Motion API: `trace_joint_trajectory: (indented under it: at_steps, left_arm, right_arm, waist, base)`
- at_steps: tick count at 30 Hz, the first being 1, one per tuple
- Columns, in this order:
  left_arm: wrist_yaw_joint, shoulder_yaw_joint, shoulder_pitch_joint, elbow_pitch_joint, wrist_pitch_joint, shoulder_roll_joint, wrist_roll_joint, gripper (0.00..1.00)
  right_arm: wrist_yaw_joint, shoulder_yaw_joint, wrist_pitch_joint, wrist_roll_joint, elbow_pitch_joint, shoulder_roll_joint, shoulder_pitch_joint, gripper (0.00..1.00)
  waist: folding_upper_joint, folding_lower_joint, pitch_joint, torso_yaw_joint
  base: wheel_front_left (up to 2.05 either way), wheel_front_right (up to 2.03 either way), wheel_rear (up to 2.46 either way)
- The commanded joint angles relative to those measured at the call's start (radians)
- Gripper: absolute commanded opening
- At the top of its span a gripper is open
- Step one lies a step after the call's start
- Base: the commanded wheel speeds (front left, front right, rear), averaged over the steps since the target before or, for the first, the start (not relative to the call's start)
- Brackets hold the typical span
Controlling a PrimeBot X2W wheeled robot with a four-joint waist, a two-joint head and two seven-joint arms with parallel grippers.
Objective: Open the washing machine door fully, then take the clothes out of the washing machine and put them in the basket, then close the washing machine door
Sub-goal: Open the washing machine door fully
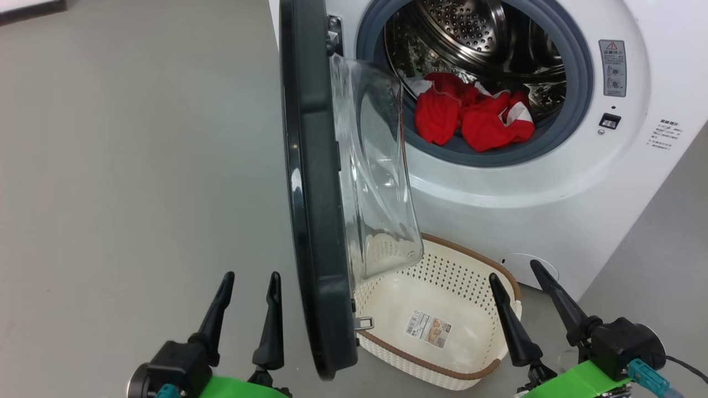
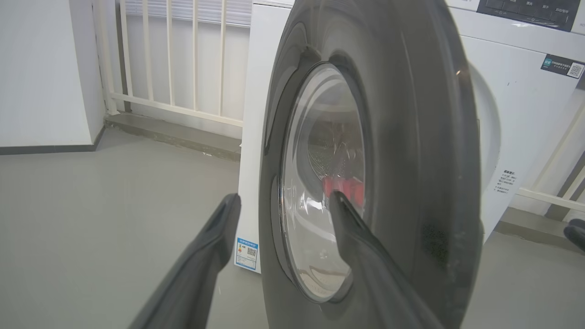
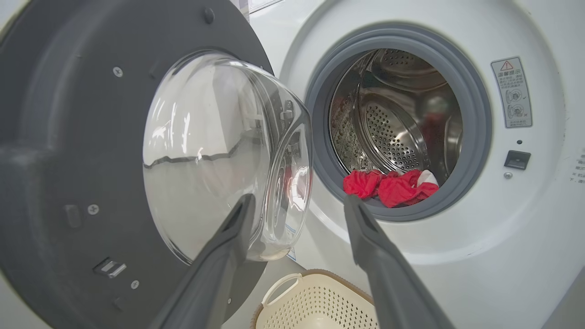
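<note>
**Student:** What does panel A, the head view, show of the two arms?

**Instructor:** The left gripper point(image 1: 251, 276) rises from the lower left. Its two long dark fingers point up the frame, spread apart with nothing between them, over the grey floor point(image 1: 138, 166). The right gripper point(image 1: 514, 271) rises from the lower right. Its fingers lean up and to the left, also parted and empty, above the near right end of the small cream perforated plastic basket with a brown rim point(image 1: 442, 271).

**Student:** And what stands between them?

**Instructor:** The big round door with its glossy black rim and bulging clear glass bowl point(image 1: 315, 193). It is swung out and seen nearly edge-on. The bowl faces the right arm's side and overhangs the basket, which sits on the floor just in front of the large white front-loading washing machine point(image 1: 553, 182).

**Student:** Where are the garments?

**Instructor:** The bright red fabric clothes with white trim point(image 1: 475, 119) lie at the lower front of the steel drum, against the grey gasket.

**Student:** Does the left arm touch the door?

**Instructor:** In the left wrist view one finger overlaps the door's outer window, but whether it makes contact cannot be told.
</note>
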Motion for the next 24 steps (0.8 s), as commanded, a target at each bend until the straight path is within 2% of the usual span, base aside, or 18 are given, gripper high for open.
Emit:
trace_joint_trajectory:
  at_steps: [1,12,13,14,15,24]
  left_arm:
    - [0.002,0.034,-0.015,-0.026,-0.014,0.011,0.013,1.00]
    - [0.006,0.033,-0.014,-0.007,-0.017,0.011,0.015,0.98]
    - [0.007,0.033,-0.015,-0.006,-0.017,0.012,0.015,0.36]
    - [0.007,0.032,-0.016,-0.007,-0.017,0.012,0.016,0.14]
    - [0.008,0.032,-0.017,-0.008,-0.017,0.012,0.017,0.00]
    - [0.019,0.031,-0.048,-0.075,-0.019,0.020,0.064,0.00]
  right_arm:
    - [0.007,0.020,-0.012,-0.001,-0.033,0.001,-0.008,1.00]
    - [0.007,0.020,-0.021,0.025,-0.023,0.001,-0.002,1.00]
    - [0.007,0.020,-0.021,0.027,-0.022,0.001,-0.002,1.00]
    - [0.007,0.020,-0.021,0.031,-0.020,0.001,-0.002,1.00]
    - [0.007,0.020,-0.022,0.035,-0.018,0.001,-0.001,1.00]
    - [0.007,0.019,-0.024,0.047,-0.006,0.001,0.004,1.00]
  waist:
    - [0.0000,0.0000,-0.003,-0.002]
    - [0.0000,0.0000,-0.017,0.001]
    - [0.0000,0.0000,-0.017,0.002]
    - [0.0000,0.0000,-0.018,0.003]
    - [0.0000,0.0000,-0.019,0.004]
    - [0.0000,0.0000,-0.028,0.005]
  base:
    - [0.00,0.00,0.00]
    - [0.00,0.00,0.00]
    - [0.00,0.00,0.00]
    - [0.00,0.00,0.00]
    - [0.00,0.00,0.00]
    - [0.00,0.00,0.00]
